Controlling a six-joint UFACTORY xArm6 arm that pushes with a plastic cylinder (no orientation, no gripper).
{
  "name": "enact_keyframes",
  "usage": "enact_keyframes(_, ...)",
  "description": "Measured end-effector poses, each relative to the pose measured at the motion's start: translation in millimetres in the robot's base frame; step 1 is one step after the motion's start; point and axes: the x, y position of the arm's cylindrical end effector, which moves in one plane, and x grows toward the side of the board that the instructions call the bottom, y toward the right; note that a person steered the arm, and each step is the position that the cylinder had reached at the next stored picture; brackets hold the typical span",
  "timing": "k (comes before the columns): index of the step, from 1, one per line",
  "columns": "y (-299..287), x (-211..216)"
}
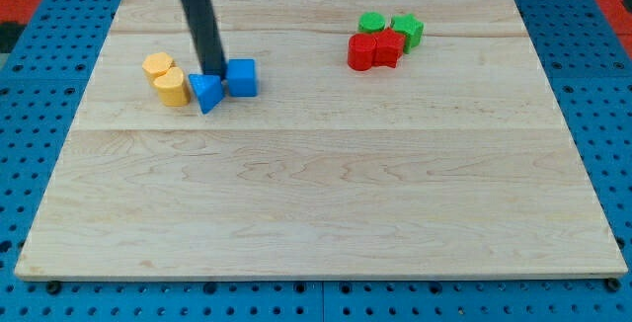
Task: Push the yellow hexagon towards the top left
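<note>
Two yellow blocks lie at the board's upper left: a yellow hexagon [157, 64] and, touching it on the lower right, a yellow round-ended block [171, 88]. My tip [212, 73] comes down just right of them, between a blue triangle [205, 93] and a blue cube [242, 77]. The tip stands about 55 px right of the hexagon and does not touch it. The rod runs up to the view's top edge.
A cluster sits at the upper right: two red blocks [374, 51], a green round block [372, 23] and a green star-like block [407, 31]. The wooden board [316, 194] lies on a blue pegboard.
</note>
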Motion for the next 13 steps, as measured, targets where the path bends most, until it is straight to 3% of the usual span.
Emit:
enact_keyframes(1,30,18)
enact_keyframes(4,26,31)
enact_keyframes(5,34,59)
enact_keyframes(6,27,74)
enact_keyframes(7,-39,74)
enact_keyframes(8,-108,59)
enact_keyframes(9,-114,20)
enact_keyframes(12,-64,-41)
enact_keyframes(13,-53,-38)
